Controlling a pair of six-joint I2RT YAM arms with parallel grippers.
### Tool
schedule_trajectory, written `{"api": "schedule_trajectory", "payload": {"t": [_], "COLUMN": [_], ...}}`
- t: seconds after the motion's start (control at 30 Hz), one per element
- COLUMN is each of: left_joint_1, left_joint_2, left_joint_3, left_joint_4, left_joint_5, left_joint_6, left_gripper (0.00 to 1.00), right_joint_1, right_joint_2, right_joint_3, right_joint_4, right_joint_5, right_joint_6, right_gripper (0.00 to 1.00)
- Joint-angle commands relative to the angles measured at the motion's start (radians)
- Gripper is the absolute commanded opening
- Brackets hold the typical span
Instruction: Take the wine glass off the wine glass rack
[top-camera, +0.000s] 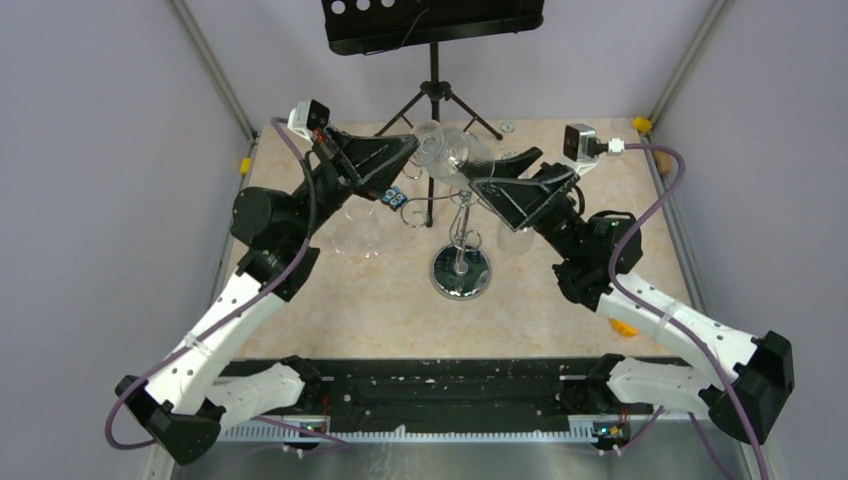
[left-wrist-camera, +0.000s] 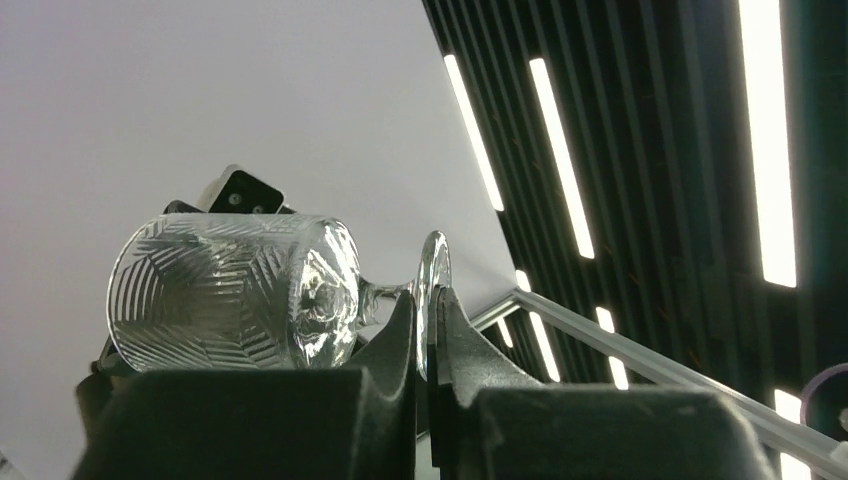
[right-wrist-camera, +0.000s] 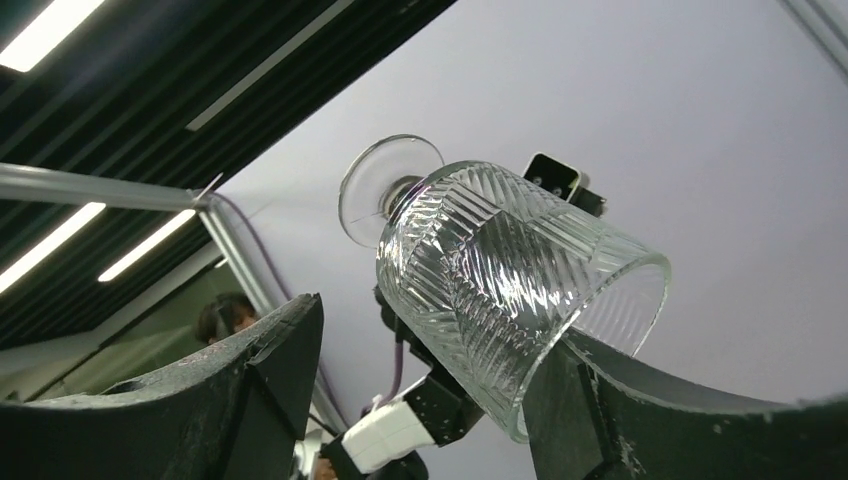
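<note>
A clear cut-pattern wine glass (top-camera: 447, 150) hangs in the air above the wine glass rack (top-camera: 460, 272), tipped on its side and off the rack's hooks. My left gripper (left-wrist-camera: 428, 322) is shut on the thin foot disc (left-wrist-camera: 433, 270); the bowl (left-wrist-camera: 230, 292) sticks out to its right. My right gripper (right-wrist-camera: 435, 325) stands open around the bowl (right-wrist-camera: 500, 270). The bowl's rim rests against its right finger (right-wrist-camera: 585, 410), while the left finger (right-wrist-camera: 270, 370) is apart from the glass. In the top view the two grippers meet at the glass, the left gripper (top-camera: 412, 152) and the right gripper (top-camera: 482, 178).
A black tripod music stand (top-camera: 432, 30) stands at the back, behind the rack. Other clear glasses sit on the table left (top-camera: 350, 225) and right (top-camera: 515, 238) of the rack. The rack's chrome hooks (top-camera: 462, 215) lie just below the grippers.
</note>
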Motion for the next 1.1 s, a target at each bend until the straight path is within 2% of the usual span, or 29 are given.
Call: {"api": "schedule_trajectory", "payload": {"t": [0.0,0.1,0.3,0.33,0.4,0.43,0.47,0.53,0.7,0.87,1.07], "left_joint_1": [0.0,0.002,0.0,0.001,0.001,0.0,0.0,0.001,0.002,0.001,0.0], "left_joint_2": [-0.022,-0.014,-0.005,-0.006,-0.01,-0.014,-0.018,-0.027,-0.075,-0.134,-0.179], "left_joint_3": [0.001,-0.014,-0.023,-0.023,-0.01,0.006,0.028,0.063,0.076,0.078,0.107], "left_joint_4": [0.213,0.247,0.285,0.284,0.248,0.186,0.119,-0.004,-0.131,-0.3,-0.529], "left_joint_5": [0.011,0.015,0.021,0.02,0.023,0.032,0.042,0.049,-0.001,-0.104,-0.231], "left_joint_6": [-0.093,-0.128,-0.15,-0.147,-0.122,-0.097,-0.066,0.008,0.155,0.383,0.731], "left_gripper": [0.0,0.0,0.0,0.0,0.0,0.0,0.01,0.11,0.52,0.68,0.76], "right_joint_1": [-0.006,-0.007,-0.008,-0.007,-0.008,-0.008,-0.007,-0.007,-0.007,-0.008,-0.007], "right_joint_2": [0.0,0.009,0.039,0.044,0.048,0.049,0.05,0.049,0.018,-0.084,-0.26], "right_joint_3": [-0.005,-0.005,0.004,0.006,0.016,0.019,0.02,0.024,0.047,0.077,0.153], "right_joint_4": [0.265,0.328,0.458,0.47,0.472,0.466,0.46,0.444,0.325,0.013,-0.487], "right_joint_5": [-0.088,-0.115,-0.159,-0.164,-0.173,-0.173,-0.172,-0.165,-0.145,-0.071,0.125], "right_joint_6": [0.011,0.009,0.024,0.024,0.022,0.02,0.016,0.007,-0.068,-0.262,-0.627], "right_gripper": [0.65,0.54,0.37,0.3,0.04,0.0,0.0,0.0,0.0,0.0,0.0]}}
